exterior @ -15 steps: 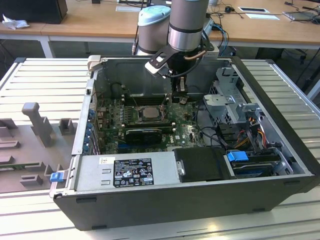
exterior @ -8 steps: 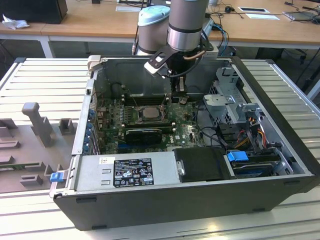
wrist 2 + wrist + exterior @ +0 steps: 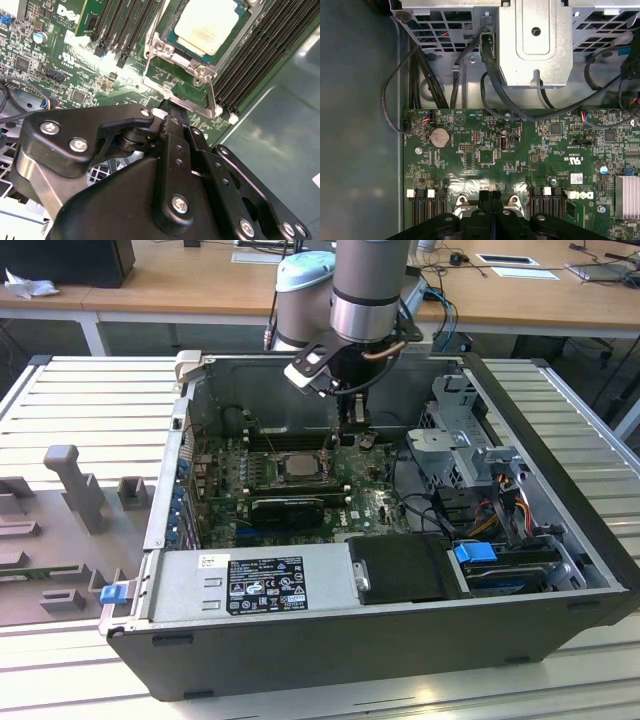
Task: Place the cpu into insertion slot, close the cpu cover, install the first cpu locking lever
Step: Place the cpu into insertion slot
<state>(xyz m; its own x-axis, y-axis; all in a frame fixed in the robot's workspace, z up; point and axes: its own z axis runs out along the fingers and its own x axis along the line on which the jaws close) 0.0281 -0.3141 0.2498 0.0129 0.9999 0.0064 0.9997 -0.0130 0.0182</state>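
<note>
The cpu (image 3: 205,25) lies flat in the insertion slot (image 3: 278,462) on the green motherboard inside the open computer case, silver top up; it is also visible as the cpu (image 3: 299,464). The cpu cover (image 3: 177,59) appears to lie down around the chip, whose top shows through its window. My gripper (image 3: 170,106) is shut, its black fingers pressed together with nothing visible between them. Its tip sits at a thin silvery bar (image 3: 180,97) along the socket's edge. In the exterior view the gripper (image 3: 352,435) reaches down just beside the socket, on that view's right. The shut gripper (image 3: 490,194) is between two metal brackets.
Long black memory slots (image 3: 250,55) flank the socket. A black graphics card (image 3: 285,505) lies nearer the case front, with a power supply (image 3: 250,585) beyond it. A drive cage (image 3: 535,40) and black cables (image 3: 490,75) crowd one side. Grey fixtures (image 3: 75,485) stand outside the case.
</note>
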